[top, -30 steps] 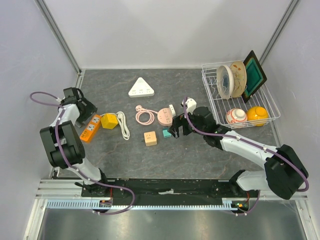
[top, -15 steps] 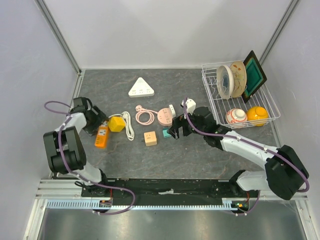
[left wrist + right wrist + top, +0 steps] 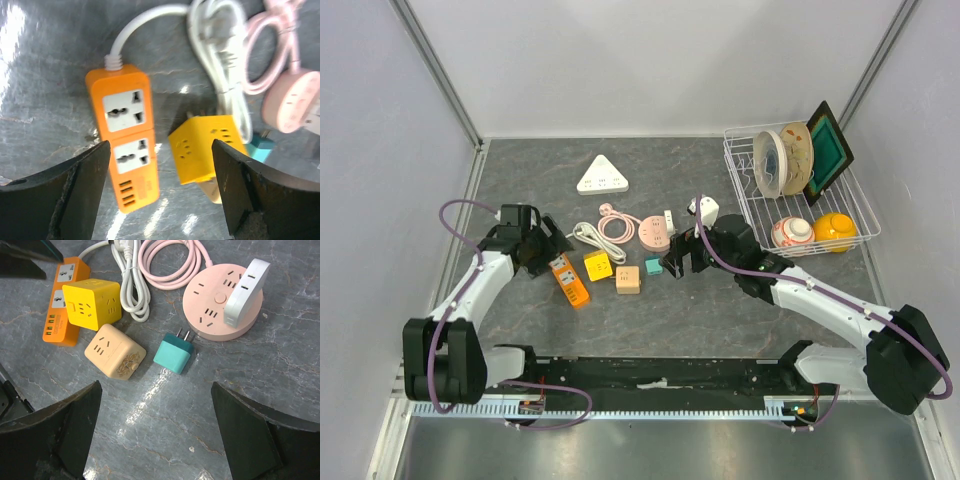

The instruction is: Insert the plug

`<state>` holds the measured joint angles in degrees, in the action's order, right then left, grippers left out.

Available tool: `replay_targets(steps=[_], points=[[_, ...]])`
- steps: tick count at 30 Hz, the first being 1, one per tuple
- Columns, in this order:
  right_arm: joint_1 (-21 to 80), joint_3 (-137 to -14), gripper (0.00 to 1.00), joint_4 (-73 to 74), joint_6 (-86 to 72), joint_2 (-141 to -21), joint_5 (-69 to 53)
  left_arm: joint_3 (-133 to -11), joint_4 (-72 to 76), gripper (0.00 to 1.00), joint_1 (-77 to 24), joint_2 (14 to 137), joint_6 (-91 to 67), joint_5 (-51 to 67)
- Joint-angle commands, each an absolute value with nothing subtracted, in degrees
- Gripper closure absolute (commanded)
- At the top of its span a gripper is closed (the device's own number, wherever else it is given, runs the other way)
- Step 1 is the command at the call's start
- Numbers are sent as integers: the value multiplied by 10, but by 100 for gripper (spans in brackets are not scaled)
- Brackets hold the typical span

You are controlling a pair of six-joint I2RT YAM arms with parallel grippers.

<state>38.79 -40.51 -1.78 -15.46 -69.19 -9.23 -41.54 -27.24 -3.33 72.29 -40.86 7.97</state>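
A teal two-pin plug [image 3: 173, 354] [image 3: 654, 266] lies flat on the grey table, pins toward the pink round socket [image 3: 215, 305] [image 3: 653, 233], which has a white adapter [image 3: 244, 291] on it. My right gripper [image 3: 155, 440] [image 3: 675, 262] hovers open just short of the plug, nothing between its fingers. My left gripper [image 3: 162, 195] [image 3: 548, 252] is open over the orange power strip [image 3: 127, 140] [image 3: 570, 280] and the yellow cube socket [image 3: 205, 147] [image 3: 598, 265]. The strip's white cord and plug [image 3: 220, 35] lie coiled behind them.
A beige cube socket [image 3: 115, 358] [image 3: 628, 280] sits left of the teal plug. A white triangular power strip [image 3: 602, 175] lies at the back. The wire dish rack [image 3: 745, 129] with plates and bowls stands at the right. A pink cord [image 3: 615, 222] coils beside the round socket.
My left arm has swung right and toward the centre, and the orange strip, yellow cube and white cord have shifted right with it. The right arm has barely moved.
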Motion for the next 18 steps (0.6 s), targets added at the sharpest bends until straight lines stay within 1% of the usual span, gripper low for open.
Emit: replay_targets(steps=[1, 4, 5, 9, 12, 14, 16, 18], points=[[389, -406, 2, -14, -141, -678, -75, -496, -300, 11, -47, 681, -354, 43], [388, -412, 2, -14, -140, -690, -75, -546, -348, 11, -90, 700, -323, 20], [388, -414, 2, -14, -141, -696, -75, -554, -356, 11, -119, 716, -317, 13], [389, -417, 2, -19, -140, -705, -85, -571, -369, 11, -161, 738, -302, 1], [407, -414, 2, -52, -123, -709, -81, -577, -374, 11, -160, 736, -303, -28], [440, -425, 2, -68, -115, -725, -51, -580, -374, 11, -152, 730, -304, -28], [479, -451, 2, -78, -105, -745, -26, -580, -371, 11, -131, 719, -301, -8], [514, -471, 2, -95, -102, -783, 25, -571, -364, 12, -83, 709, -298, 39]])
